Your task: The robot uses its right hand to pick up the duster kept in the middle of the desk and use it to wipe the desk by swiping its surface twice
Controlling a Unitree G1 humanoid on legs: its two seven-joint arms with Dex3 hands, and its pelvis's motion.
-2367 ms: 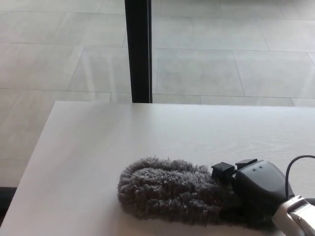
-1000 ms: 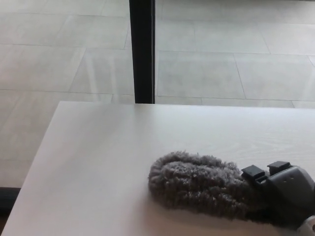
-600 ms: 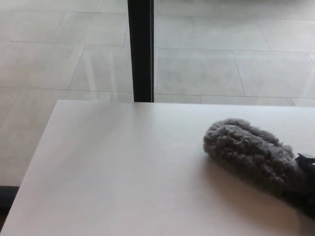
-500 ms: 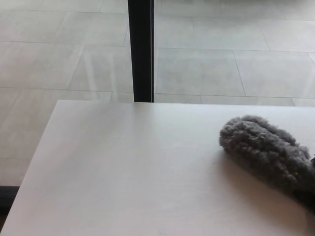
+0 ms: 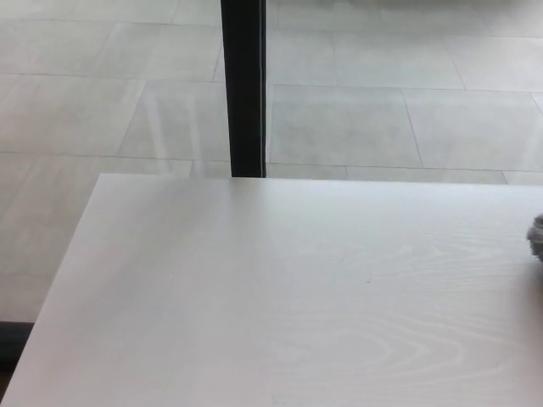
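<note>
Floor (image 5: 356,119): pale grey tiles with thin joints, filling the upper part of the head view beyond the desk.
Desk (image 5: 254,297): white top with faint wood grain, its far edge and left corner in view.
Post (image 5: 244,85): a black upright bar, rising from behind the desk's far edge.
Duster (image 5: 537,236): only a grey fluffy tip shows, at the right border over the desk.
Hands: neither shows, so their fingers cannot be told.

Grey fluffy duster (image 5: 537,236) tip only; desk's (image 5: 254,297) right edge
</note>
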